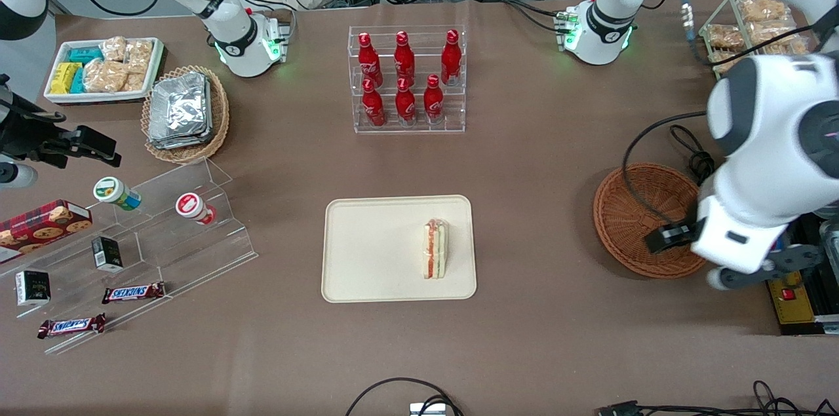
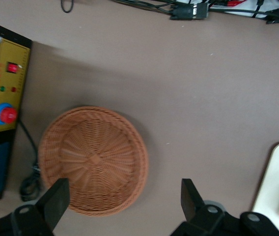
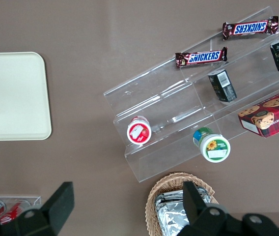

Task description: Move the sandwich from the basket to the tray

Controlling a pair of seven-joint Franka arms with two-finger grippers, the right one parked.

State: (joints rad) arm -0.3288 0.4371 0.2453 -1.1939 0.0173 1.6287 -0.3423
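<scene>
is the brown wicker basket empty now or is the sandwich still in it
Empty. The basket shows only bare weave, and the sandwich lies on the tray. The gripper hangs above the basket, jaws open, holding nothing.

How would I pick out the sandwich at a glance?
Find the large cream tray nearer the front camera than the red bottles. The sandwich stands on it, toward the open gripper above the empty basket; its red and green filling stripes single it out.

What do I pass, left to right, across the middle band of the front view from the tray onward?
Tray → sandwich on it → bare table → basket → tool, open above the basket's edge.
</scene>
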